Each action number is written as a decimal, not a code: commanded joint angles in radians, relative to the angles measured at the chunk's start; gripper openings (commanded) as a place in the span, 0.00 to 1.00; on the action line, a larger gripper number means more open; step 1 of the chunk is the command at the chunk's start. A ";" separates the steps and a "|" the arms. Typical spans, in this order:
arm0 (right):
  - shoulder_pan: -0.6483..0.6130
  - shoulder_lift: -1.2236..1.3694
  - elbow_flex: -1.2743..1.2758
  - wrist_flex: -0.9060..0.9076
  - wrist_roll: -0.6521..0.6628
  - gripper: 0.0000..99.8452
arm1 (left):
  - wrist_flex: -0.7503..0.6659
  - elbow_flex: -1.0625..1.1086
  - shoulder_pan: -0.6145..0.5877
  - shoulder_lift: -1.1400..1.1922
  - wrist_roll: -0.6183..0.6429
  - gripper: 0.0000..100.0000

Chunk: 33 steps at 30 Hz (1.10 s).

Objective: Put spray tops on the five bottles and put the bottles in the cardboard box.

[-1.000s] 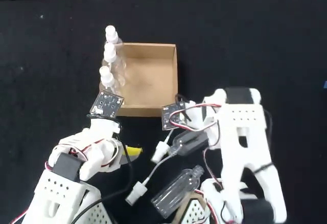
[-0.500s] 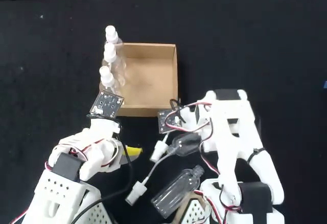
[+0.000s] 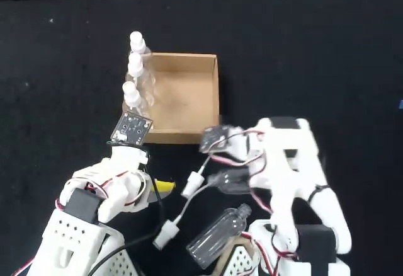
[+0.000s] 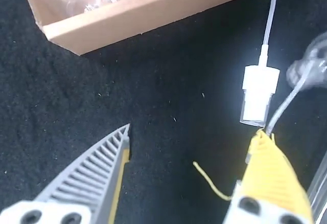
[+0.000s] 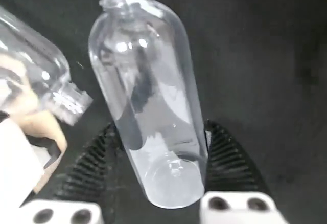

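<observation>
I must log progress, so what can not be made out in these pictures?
High view: bottle blurred; whether the tube of the spray top enters it is unclear.
High view: left arm hides one cardboard box corner.
Right wrist view: edge cuts off the bottle's mouth.

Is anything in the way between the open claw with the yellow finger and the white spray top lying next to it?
Nothing visible is. The left gripper hangs open over the black table, and the spray top lies on the table just past the yellow fingertip.
</observation>
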 commanded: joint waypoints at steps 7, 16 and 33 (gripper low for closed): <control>0.457 0.004 -0.232 0.104 0.206 0.12 | -0.021 -0.010 0.007 -0.009 -0.005 0.33; 0.730 0.108 -0.240 -0.081 -0.118 0.12 | -0.021 -0.010 0.007 -0.009 -0.005 0.33; 0.669 0.125 -0.418 0.212 -0.213 0.39 | -0.021 -0.010 0.007 -0.009 -0.005 0.33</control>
